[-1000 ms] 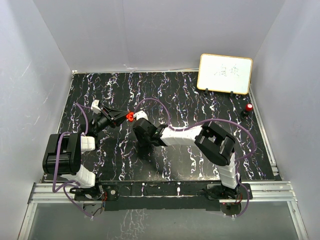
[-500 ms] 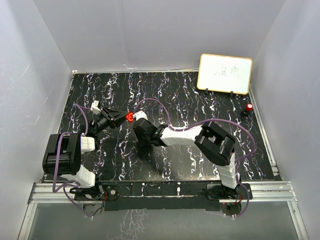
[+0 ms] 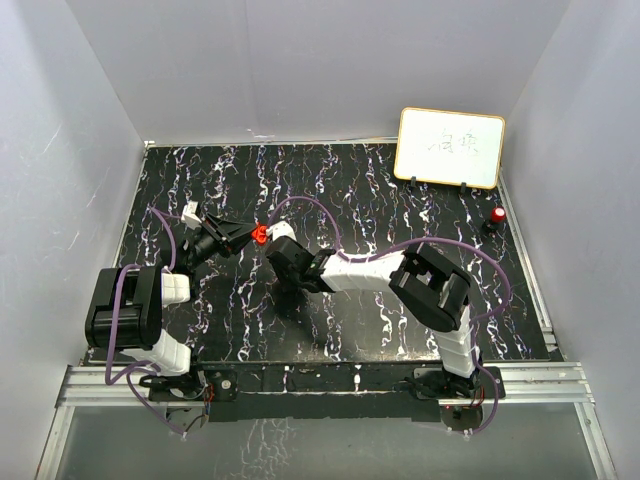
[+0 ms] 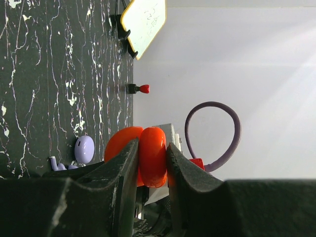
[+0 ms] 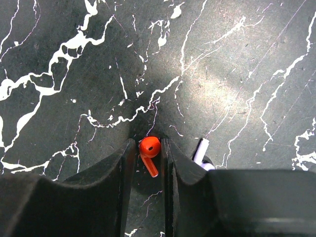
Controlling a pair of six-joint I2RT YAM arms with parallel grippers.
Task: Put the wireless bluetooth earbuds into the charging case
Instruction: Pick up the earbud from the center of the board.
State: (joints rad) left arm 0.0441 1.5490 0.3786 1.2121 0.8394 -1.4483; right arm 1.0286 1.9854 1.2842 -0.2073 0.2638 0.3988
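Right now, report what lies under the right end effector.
The red earbud lies on the black marbled table between the right end effector's fingers. Beside one finger a pale earbud stem shows; its other end is covered by that finger.

table [image 5: 237,74]: was matt, marble-patterned
red earbud [image 5: 149,146], between right jaws: was glossy plastic
red case [image 4: 152,155], between left jaws: was smooth, glossy

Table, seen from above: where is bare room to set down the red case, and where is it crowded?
Bare: the back-left table between the rear wall and the left gripper, and the wide stretch between the right arm and the whiteboard. Crowded: the centre, where the red case, right gripper, red earbud and purple earbud sit close.
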